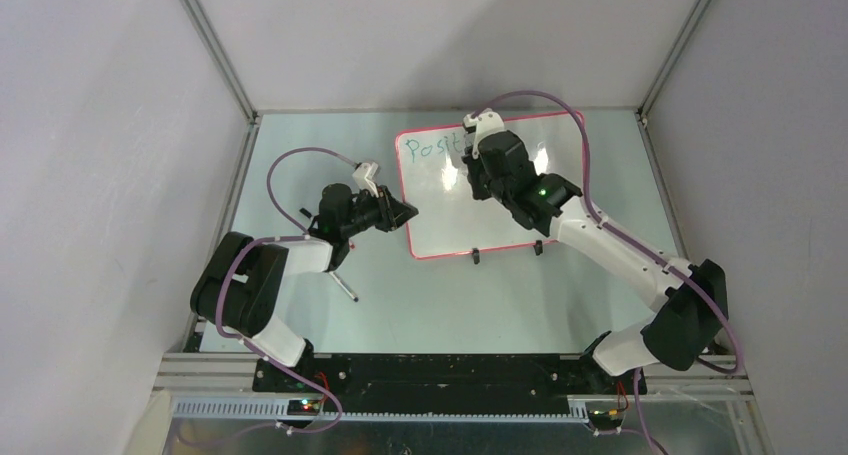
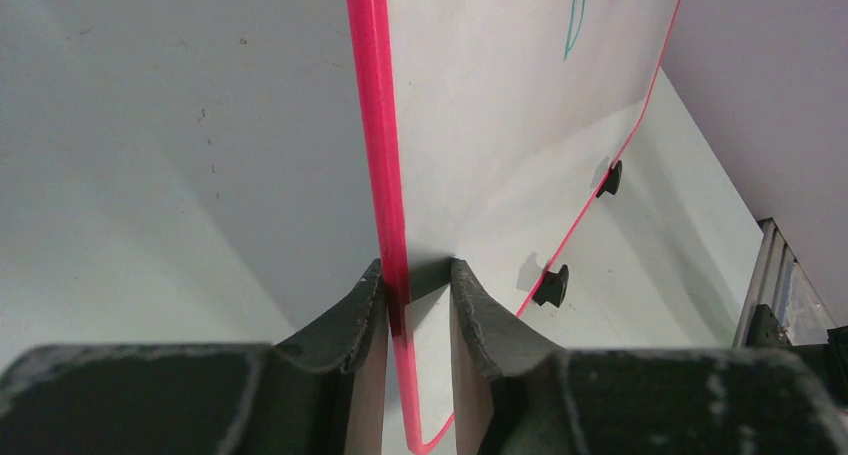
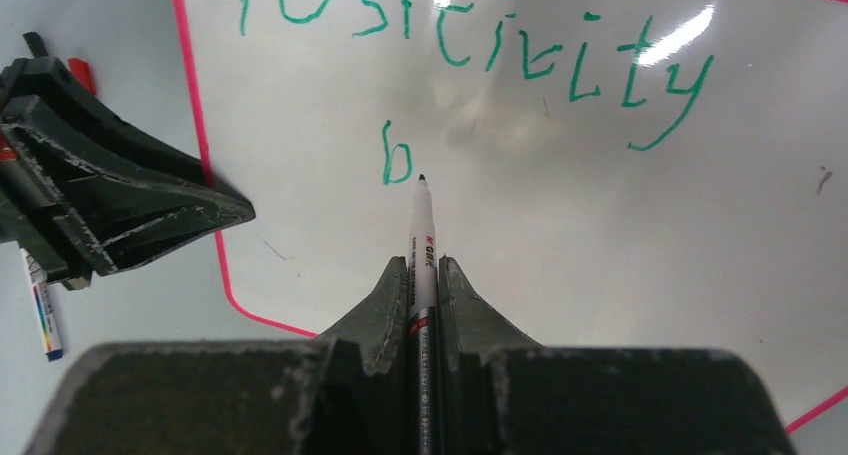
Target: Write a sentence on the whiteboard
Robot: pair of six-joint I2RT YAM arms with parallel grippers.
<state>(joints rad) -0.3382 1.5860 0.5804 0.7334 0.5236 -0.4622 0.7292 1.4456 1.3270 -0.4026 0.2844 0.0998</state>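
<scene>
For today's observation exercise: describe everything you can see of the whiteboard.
The whiteboard is a glossy white rectangle with a thin red-pink rim, rounded corners and two small black feet, standing on the table. The left gripper clamps its left edge. Green writing reads "Positivity", then "b"; the right gripper's marker tip sits beside that "b".

Green letters (image 3: 470, 45) run across the glossy white whiteboard (image 3: 560, 205), rimmed in bright red-pink, with small black feet (image 2: 551, 286). The right claw (image 3: 423, 285) is dark charcoal with scuffed pale edges, gripping a white marker (image 3: 421, 245) with red print and a black tip. The surface (image 1: 320, 165) underneath is pale mint.
</scene>
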